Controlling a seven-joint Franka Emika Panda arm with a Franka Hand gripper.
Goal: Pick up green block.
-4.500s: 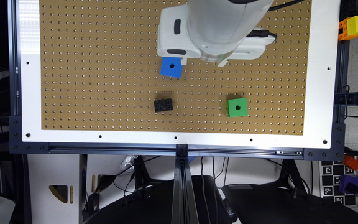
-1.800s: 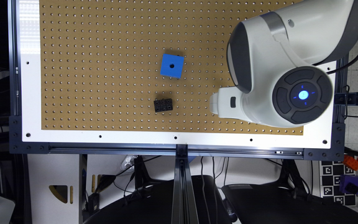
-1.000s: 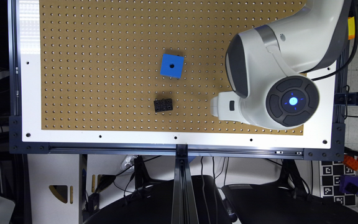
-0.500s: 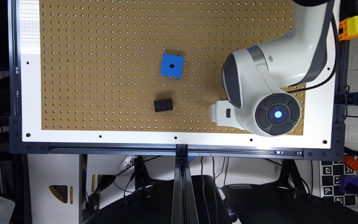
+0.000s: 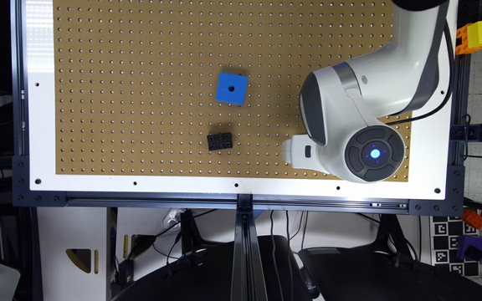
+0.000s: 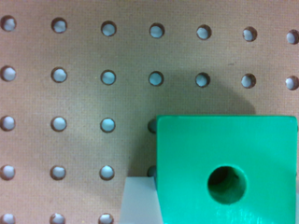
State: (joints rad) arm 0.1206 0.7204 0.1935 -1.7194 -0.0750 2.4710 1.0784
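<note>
Green plastic cube with a round centre hole [image 6: 227, 168] is sitting on brown pegboard [image 6: 70, 98]; a pale fingertip [image 6: 139, 200] is seemingly touching its side, the claw's grip being unclear.

I see a bright green block [image 6: 226, 168] with a dark round hole, on a tan pegboard [image 5: 140, 83] dotted with pale holes, white-bordered. A blue cube [image 5: 231, 88], a black studded block [image 5: 219, 141], a white arm [image 5: 366, 108] with a blue light.
</note>
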